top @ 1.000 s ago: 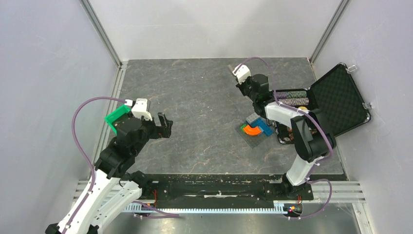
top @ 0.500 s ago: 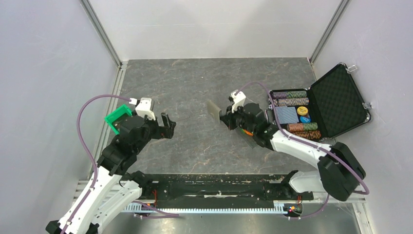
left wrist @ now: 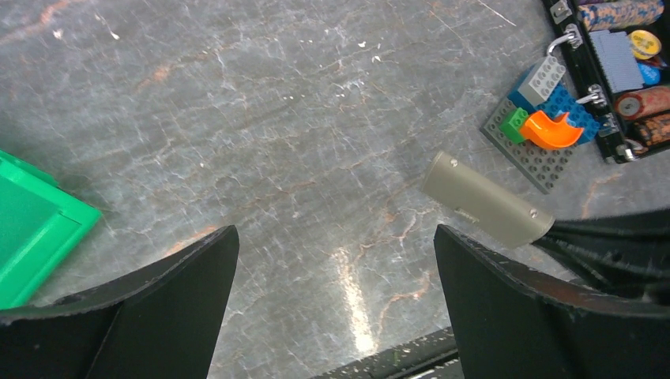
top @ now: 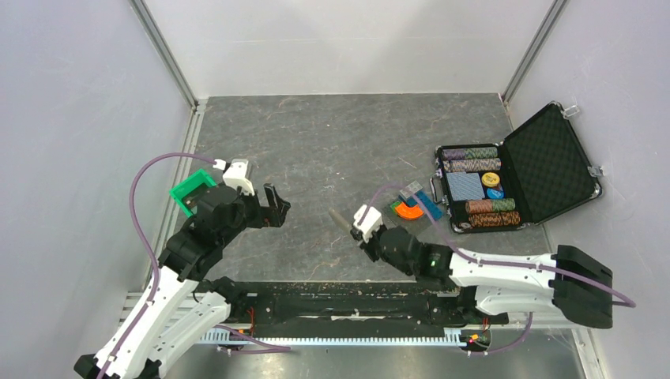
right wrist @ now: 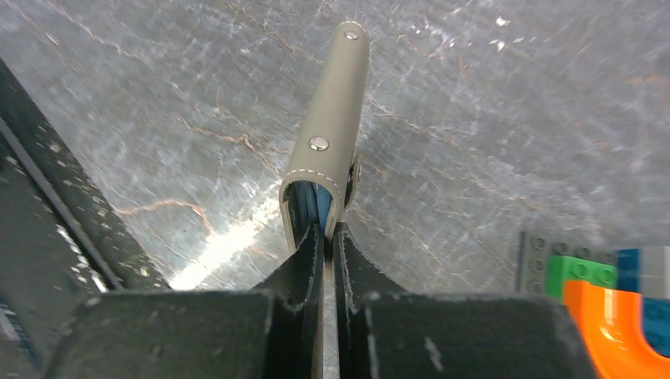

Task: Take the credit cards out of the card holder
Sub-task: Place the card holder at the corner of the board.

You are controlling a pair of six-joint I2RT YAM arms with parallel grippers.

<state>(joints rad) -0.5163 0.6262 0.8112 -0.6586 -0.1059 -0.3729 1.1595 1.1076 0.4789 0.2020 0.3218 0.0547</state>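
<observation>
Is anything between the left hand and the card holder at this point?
Nothing visible. The open left hand faces the holder, which is clamped in the right hand, and only table shows between them.

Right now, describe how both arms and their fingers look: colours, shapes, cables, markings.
The left arm and right arm match: white links, black joints, a thin purple cable looping along each, a white camera block at each wrist. The fingers are matte black and taper towards their tips. A green light glows near the right wrist.
</observation>
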